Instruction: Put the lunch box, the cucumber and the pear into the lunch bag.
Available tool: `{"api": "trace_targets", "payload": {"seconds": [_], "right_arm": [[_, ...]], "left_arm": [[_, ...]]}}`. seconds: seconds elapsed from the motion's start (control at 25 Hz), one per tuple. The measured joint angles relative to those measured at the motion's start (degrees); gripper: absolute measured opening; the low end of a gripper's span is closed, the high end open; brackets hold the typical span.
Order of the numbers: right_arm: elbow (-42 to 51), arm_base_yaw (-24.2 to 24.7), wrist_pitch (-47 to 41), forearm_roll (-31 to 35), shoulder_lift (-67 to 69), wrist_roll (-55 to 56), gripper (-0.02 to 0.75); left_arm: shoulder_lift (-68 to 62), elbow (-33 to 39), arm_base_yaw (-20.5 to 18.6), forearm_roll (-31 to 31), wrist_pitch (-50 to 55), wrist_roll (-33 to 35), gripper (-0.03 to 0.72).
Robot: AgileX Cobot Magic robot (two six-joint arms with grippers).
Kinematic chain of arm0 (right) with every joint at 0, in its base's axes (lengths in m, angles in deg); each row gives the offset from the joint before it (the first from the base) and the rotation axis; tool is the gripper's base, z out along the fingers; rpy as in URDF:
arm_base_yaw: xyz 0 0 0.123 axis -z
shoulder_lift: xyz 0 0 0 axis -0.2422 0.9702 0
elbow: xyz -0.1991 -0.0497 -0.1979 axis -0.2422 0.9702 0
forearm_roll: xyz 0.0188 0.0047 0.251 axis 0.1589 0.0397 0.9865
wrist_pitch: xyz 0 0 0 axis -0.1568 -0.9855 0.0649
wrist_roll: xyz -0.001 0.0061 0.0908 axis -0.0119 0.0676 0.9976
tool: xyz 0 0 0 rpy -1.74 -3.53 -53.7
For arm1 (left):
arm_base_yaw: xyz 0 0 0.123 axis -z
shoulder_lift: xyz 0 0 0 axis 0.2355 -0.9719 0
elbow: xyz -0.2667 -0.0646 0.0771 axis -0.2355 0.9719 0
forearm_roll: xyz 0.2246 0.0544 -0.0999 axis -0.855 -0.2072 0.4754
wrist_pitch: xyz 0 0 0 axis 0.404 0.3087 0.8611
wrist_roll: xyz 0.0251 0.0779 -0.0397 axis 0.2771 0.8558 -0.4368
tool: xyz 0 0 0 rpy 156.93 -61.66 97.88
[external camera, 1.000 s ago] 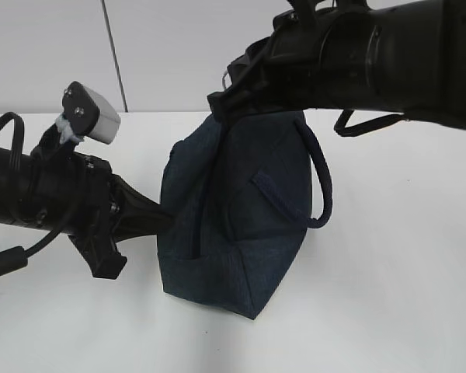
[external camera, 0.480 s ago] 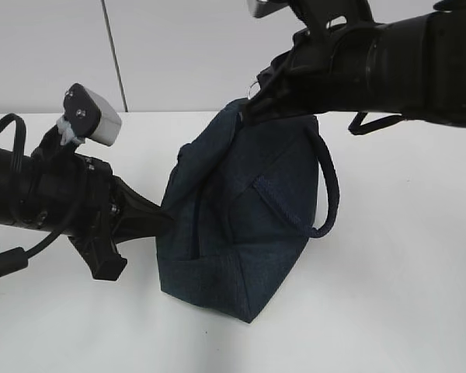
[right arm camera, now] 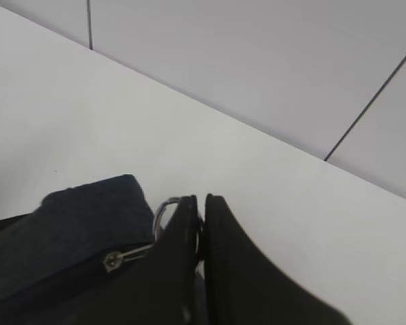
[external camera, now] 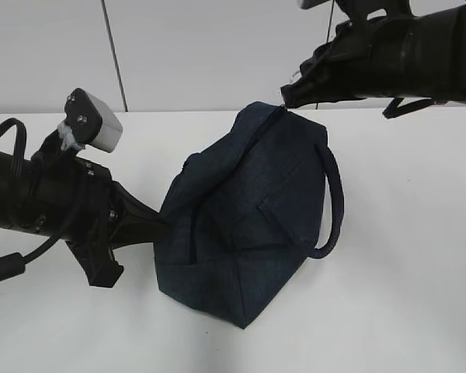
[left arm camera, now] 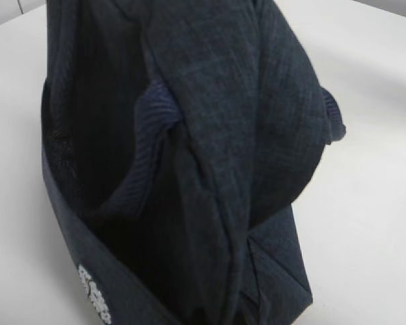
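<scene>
Right tool point(right arm camera: 197, 223), pinched shut on the ring pull point(right arm camera: 164, 211), has dragged it further right along the lunch bag point(external camera: 248, 210) on the desk point(external camera: 404, 311), left tool pinched shut on the bag's left side, bag opening for loading.

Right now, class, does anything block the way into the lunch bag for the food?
Yes: the lunch bag looks zipped shut. The right gripper pinches the zip's ring pull at its upper corner.

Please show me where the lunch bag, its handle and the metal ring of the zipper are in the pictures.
lunch bag point(external camera: 241, 225): exterior view, on its dark fabric side.
handle point(external camera: 334, 202): exterior view, on the loop at the bag's right.
metal ring point(right arm camera: 164, 211): right wrist view, on the ring's left curve beside the right gripper point(right arm camera: 201, 213).
</scene>
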Motion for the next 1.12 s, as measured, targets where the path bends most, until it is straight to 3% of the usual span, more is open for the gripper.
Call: {"api": "trace_targets", "payload": {"seconds": [0.56, 0.92, 1.0, 1.12], "right_arm": [[-4.83, 15.32, -13.76, -1.27, 16.61, 2.73, 0.005], [-5.11, 17.49, -19.31, -1.71, 20.98, 6.47, 0.008], [-5.11, 17.62, -19.2, -1.83, 19.51, 7.36, 0.064], [-5.11, 18.33, -18.25, -1.93, 15.88, 8.52, 0.283]], "left_arm": [[0.0, 0.0, 0.0, -0.56, -0.59, -0.21, -0.013], [-0.05, 0.0, 0.05, -0.56, -1.41, -1.4, -0.008], [-0.05, 0.0, 0.05, -0.84, -1.34, -2.56, 0.027], [-0.05, 0.54, -0.01, -2.67, -1.28, -5.41, 0.182]]}}
